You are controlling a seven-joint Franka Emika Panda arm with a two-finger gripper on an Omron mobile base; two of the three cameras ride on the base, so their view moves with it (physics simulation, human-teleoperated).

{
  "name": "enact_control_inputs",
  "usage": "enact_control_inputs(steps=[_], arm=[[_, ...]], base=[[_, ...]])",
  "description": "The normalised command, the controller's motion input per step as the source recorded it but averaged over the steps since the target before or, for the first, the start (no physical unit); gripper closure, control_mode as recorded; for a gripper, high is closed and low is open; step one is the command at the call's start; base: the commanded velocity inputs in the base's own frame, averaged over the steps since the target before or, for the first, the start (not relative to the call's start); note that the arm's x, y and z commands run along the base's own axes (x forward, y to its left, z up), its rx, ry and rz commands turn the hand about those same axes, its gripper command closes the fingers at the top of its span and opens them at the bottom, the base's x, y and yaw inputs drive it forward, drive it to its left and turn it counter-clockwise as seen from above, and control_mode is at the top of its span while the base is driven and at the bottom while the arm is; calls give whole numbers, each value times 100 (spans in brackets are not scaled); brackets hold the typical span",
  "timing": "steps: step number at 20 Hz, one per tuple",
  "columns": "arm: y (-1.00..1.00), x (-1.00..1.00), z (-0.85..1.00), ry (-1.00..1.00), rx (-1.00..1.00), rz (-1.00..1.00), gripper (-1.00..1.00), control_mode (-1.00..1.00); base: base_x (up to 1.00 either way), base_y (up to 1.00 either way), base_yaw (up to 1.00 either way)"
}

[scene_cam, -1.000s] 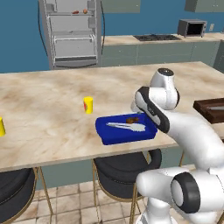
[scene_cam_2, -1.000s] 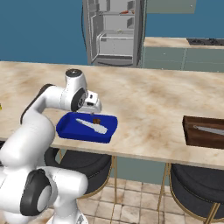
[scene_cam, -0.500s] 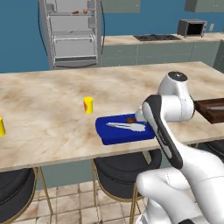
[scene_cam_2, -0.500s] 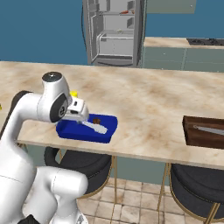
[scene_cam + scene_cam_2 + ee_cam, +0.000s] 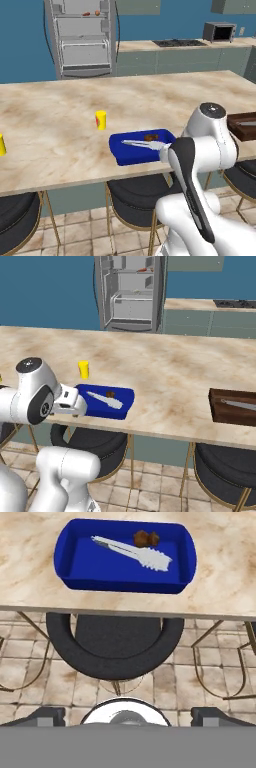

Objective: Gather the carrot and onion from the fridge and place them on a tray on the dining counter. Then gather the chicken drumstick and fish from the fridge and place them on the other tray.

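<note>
A blue tray (image 5: pixel 131 155) (image 5: pixel 125 398) (image 5: pixel 79 563) lies near the counter's front edge. In it are silvery tongs (image 5: pixel 142 144) (image 5: pixel 108 401) (image 5: pixel 132 551) and a brown chicken drumstick (image 5: pixel 150 136) (image 5: pixel 111 394) (image 5: pixel 146 537). My gripper (image 5: pixel 128 716) (image 5: pixel 74 404) is open and holds nothing. It hangs just off the counter's front edge, on the near side of the blue tray and above a stool. A dark brown tray (image 5: pixel 243 127) (image 5: pixel 234 406) further right holds a thin pale thing I cannot identify. The carrot and onion are on the fridge shelf.
A yellow cup (image 5: pixel 101 120) (image 5: pixel 83 369) stands behind the blue tray, and another yellow thing (image 5: pixel 2 145) is at the far left. Black stools (image 5: pixel 117 643) (image 5: pixel 220 466) sit under the counter. The open fridge (image 5: pixel 82 37) (image 5: pixel 132 293) is across the room, with small red items on its top shelf.
My arm has pulled back from over the blue tray towards the base, bringing the hand out past the counter's front edge. The jaws stayed open. Tongs and drumstick have not moved.
</note>
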Motion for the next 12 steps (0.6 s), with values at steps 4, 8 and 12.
enact_control_inputs(steps=[4,8,12], arm=[[0,-5,-3,1,-1,0,-100,-100],[0,0,0,0,0,0,-100,-100],[0,0,0,0,0,0,-100,100]], base=[[0,0,0],[0,0,0],[-6,0,0]])
